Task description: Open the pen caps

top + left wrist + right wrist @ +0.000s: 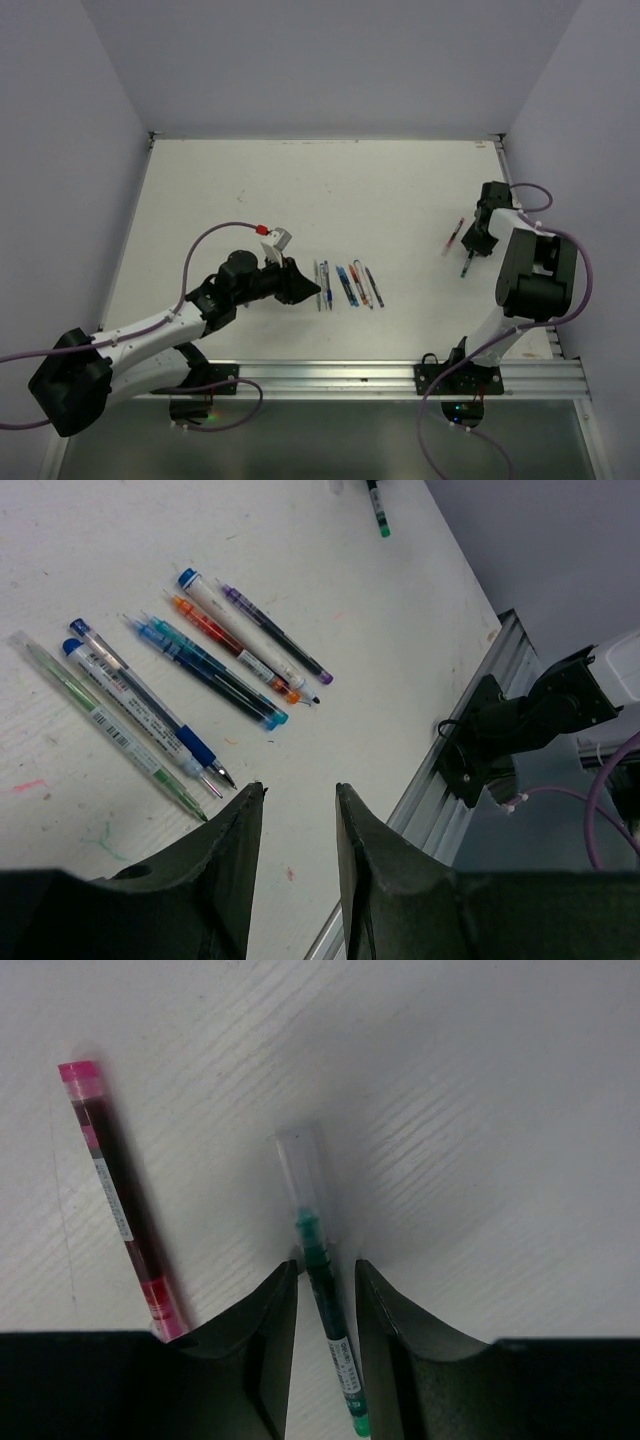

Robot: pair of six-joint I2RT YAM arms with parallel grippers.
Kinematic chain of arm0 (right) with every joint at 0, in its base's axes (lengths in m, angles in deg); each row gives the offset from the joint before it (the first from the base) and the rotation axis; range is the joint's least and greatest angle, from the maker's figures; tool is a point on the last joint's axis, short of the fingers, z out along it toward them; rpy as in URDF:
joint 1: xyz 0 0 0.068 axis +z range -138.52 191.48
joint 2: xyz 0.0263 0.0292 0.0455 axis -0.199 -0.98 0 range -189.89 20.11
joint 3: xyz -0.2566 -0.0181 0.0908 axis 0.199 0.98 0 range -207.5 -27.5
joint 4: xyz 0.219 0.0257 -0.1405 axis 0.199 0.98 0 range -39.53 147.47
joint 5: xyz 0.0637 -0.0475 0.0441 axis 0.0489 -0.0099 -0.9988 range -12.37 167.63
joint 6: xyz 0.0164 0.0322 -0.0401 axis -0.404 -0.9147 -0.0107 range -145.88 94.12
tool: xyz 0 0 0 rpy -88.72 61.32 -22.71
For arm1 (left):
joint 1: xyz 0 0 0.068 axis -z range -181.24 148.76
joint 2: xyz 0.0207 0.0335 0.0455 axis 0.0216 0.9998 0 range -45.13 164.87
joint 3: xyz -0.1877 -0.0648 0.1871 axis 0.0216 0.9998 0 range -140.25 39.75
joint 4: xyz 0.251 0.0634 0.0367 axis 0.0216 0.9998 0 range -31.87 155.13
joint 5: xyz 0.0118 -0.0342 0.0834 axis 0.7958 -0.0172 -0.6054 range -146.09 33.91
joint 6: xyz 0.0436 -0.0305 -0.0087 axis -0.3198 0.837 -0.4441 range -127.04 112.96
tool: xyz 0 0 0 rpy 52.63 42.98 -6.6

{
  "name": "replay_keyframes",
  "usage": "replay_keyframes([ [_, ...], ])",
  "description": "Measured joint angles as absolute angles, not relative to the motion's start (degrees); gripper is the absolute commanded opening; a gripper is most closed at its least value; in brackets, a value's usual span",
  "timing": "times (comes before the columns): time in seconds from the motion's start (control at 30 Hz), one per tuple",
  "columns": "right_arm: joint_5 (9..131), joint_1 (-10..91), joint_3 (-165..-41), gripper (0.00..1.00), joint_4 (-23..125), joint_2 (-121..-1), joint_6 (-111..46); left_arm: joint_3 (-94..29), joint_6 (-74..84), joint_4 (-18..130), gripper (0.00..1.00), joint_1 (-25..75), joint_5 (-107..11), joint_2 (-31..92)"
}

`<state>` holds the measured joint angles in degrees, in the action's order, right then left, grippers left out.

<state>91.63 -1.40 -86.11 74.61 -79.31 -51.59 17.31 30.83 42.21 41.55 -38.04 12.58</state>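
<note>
**Right gripper straddling a green pen, left gripper gaping beside the pen row**

The right gripper [326,1264] is sitting low over the right side of the white table [250,180]; its jaws are standing narrowly parted on either side of the green pen [312,1230]; a thin strip of gap is showing on each side of the barrel, so nothing is being pinched; the pen's clear tube end [300,1165] is pointing away from the fingers. A red pen [120,1200] is lying just beside it, not touching it, and is showing pink at its far end.

The left gripper [300,787] is hanging over the table just beside the row of pens [347,285] at mid-table; its jaws are standing open and holding nothing. The pens are lying side by side, some of their writing tips pointing toward this gripper; a blue cap [187,577] is sitting on the far end of a white-barrelled pen, and two more blue ends are showing farther left in the wrist view; whether the other pens are wearing caps, I cannot tell.
</note>
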Motion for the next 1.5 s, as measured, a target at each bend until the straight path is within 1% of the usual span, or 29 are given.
replay_keyframes([
  [0.07,91.65,-1.40,-86.17,0.29,73.74,-79.72,-51.57,17.31,30.83,41.99,0.38,41.55,-38.04,13.39],
  [0.1,91.63,-1.40,-86.19,0.25,73.23,-79.90,-51.57,17.31,30.83,41.88,0.38,41.55,-38.04,13.72],
  [0.33,91.65,-1.40,-85.95,0.13,71.05,-80.14,-51.35,17.31,30.83,41.42,0.38,41.55,-38.02,15.10],
  [0.37,91.65,-1.40,-85.89,0.08,70.83,-80.12,-51.35,17.31,30.85,41.40,0.38,41.55,-38.02,15.18],
  [0.5,91.70,-1.40,-85.17,0.00,70.52,-79.42,-51.31,17.31,30.85,41.36,0.38,41.55,-38.02,15.40],
  [0.67,91.85,-1.40,-81.98,0.00,72.80,-74.39,-50.87,17.27,31.22,41.36,0.38,41.55,-37.56,15.66],
  [0.87,89.56,-0.68,-79.09,0.00,76.71,-57.12,-50.04,16.63,32.91,40.04,0.38,41.55,-33.89,17.52],
  [0.93,87.63,1.57,-77.93,0.00,76.95,-50.50,-49.76,15.93,33.61,38.78,0.40,41.55,-31.88,19.07],
  [0.97,86.69,3.23,-77.58,0.00,77.06,-48.07,-49.74,15.50,34.15,37.92,0.42,41.55,-30.87,19.90],
  [1.1,82.21,16.45,-75.40,0.00,76.90,-41.06,-50.61,14.93,37.50,33.25,0.43,41.55,-27.81,22.02],
  [1.23,78.02,27.01,-71.03,0.00,75.81,-38.15,-54.39,15.26,41.87,27.32,0.44,42.07,-27.18,22.88],
  [1.33,75.81,31.45,-68.66,0.00,74.41,-37.76,-57.17,15.65,44.67,23.94,0.44,43.58,-28.54,22.88],
  [1.5,71.59,38.40,-67.07,0.00,69.17,-38.92,-60.71,15.67,47.40,23.61,0.44,46.60,-33.30,22.90],
])
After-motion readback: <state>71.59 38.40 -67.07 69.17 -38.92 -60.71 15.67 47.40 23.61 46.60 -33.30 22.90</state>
